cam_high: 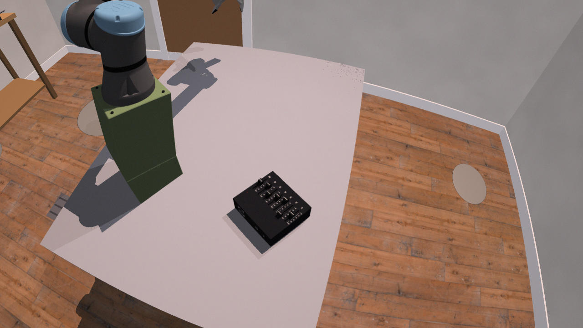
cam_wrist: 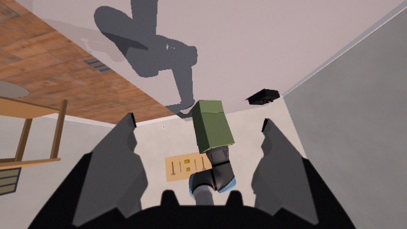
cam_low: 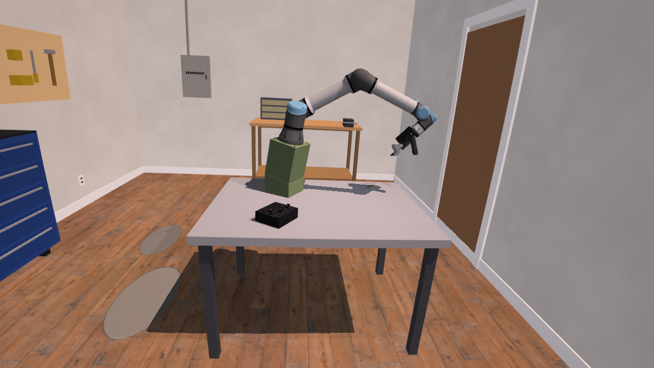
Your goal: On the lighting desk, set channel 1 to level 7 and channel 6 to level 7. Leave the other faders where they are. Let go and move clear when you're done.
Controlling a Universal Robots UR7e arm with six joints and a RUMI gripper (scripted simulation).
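The lighting desk (cam_high: 272, 212) is a small black box with several faders in parallel slots. It sits on the grey table, near the edge far from the arm's base. It also shows in the exterior view (cam_low: 276, 214) and, small and far off, in the wrist view (cam_wrist: 264, 97). My gripper (cam_low: 403, 147) hangs high in the air beyond the table's far right corner, close to the door and far from the desk. Its two fingers stand wide open with nothing between them. The fader levels are too small to read.
The arm's green pedestal (cam_high: 136, 138) stands on the table at the corner behind the desk. A brown door (cam_low: 480, 128) is in the wall right of the gripper. A wooden shelf (cam_low: 305, 146) stands behind the table. A blue drawer cabinet (cam_low: 20, 201) is at far left.
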